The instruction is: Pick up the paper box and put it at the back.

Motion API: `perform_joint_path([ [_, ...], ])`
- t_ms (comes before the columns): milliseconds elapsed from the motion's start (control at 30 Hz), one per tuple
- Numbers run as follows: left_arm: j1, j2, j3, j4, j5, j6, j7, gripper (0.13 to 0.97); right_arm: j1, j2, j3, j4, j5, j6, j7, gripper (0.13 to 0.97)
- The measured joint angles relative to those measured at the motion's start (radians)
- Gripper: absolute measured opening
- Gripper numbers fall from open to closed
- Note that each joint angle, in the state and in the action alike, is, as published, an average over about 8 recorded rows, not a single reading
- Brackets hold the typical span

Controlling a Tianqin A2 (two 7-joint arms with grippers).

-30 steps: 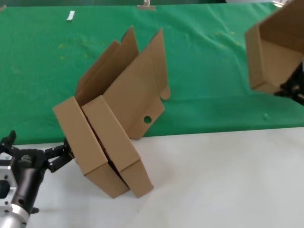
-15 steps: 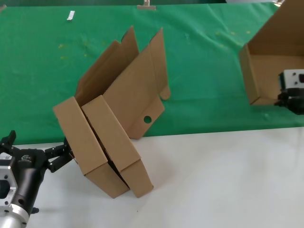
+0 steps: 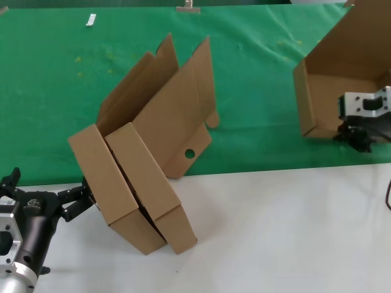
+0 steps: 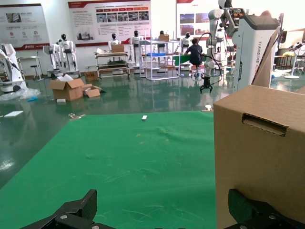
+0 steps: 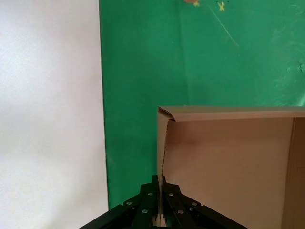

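Note:
The paper box (image 3: 342,73) is a brown cardboard mailer, open, with its lid standing up, at the far right over the green cloth at the back (image 3: 263,73). My right gripper (image 3: 359,133) is shut on the box's thin wall; in the right wrist view the fingers (image 5: 160,183) pinch the edge of the box (image 5: 228,162). The box's low edge is close to the cloth; I cannot tell if it touches. My left gripper (image 3: 82,198) is open at the front left, beside two other boxes.
Two other brown boxes (image 3: 146,183) lean together, half on the white tabletop (image 3: 275,232) and half on the cloth. One (image 4: 262,152) stands by the left gripper (image 4: 162,202). A small grey object (image 3: 91,20) lies at the cloth's far edge.
My right gripper has moved left and down with the paper box, which has turned more upright. The left arm and the two other boxes have not moved.

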Motion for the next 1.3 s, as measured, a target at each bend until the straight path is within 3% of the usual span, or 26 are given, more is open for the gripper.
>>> perform_joint_path([
  [467, 0.0, 0.0, 0.0, 0.0, 0.0, 0.0, 0.0, 0.966, -0.002, 0.014, 0.054, 0.001, -0.025, -0.001, 0.024, 0.218],
  [733, 0.0, 0.0, 0.0, 0.0, 0.0, 0.0, 0.0, 0.966, -0.002, 0.016, 0.101, 0.001, -0.008, -0.03, 0.02, 0.342],
  [900, 0.0, 0.0, 0.0, 0.0, 0.0, 0.0, 0.0, 0.966, 0.013, 0.026, 0.146, 0.001, 0.021, -0.089, -0.005, 0.366],
  [1100, 0.0, 0.0, 0.0, 0.0, 0.0, 0.0, 0.0, 0.966, 0.025, 0.083, 0.254, 0.007, 0.114, -0.21, -0.052, 0.509],
  [1300, 0.0, 0.0, 0.0, 0.0, 0.0, 0.0, 0.0, 0.966, -0.107, 0.192, 0.489, 0.113, 0.338, -0.33, -0.066, 0.635],
])
